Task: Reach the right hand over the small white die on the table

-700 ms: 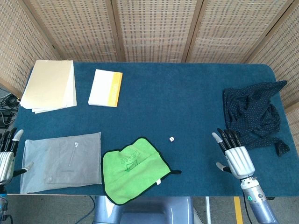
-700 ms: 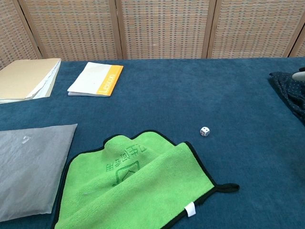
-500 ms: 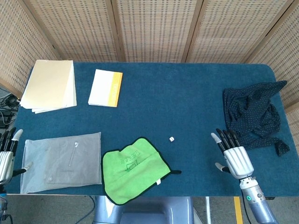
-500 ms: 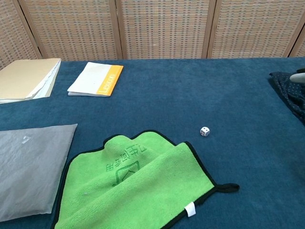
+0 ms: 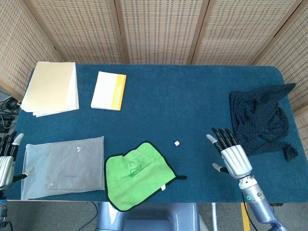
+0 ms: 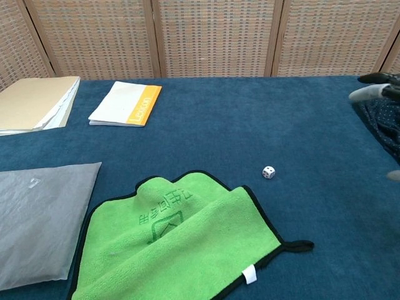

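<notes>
Right hand (image 5: 233, 158) over the near right part of the surface (image 5: 192, 101), palm down, fingers (image 5: 220, 135) straight and spread, thumb out to the side, nothing held; in chest view only fingertips (image 6: 375, 87) show at the right edge. Well right of the die (image 5: 177, 143), not over it, bare surface between. Die small, white, dark pips, alone on the blue surface, just beyond the far right corner of the green cloth (image 5: 139, 173), apart from it. Cloth black-edged, partly folded, a printed mark on top, lying at the near edge of the surface, near centre. Dark dotted fabric (image 5: 262, 118) crumpled just beyond and right of the right hand, toward the right edge. Left hand (image 5: 6, 159) at the near left corner, at the edge of the surface, fingers extended and apart, holding nothing; seen in head view only. Grey pouch (image 5: 65, 166) flat just beside the left hand, between it and the cloth. Beige folder (image 5: 50, 87) at the far left. White booklet (image 5: 109, 90) with an orange band to the right of the folder, apart from it. Woven screen (image 5: 159, 29) standing behind the surface.
</notes>
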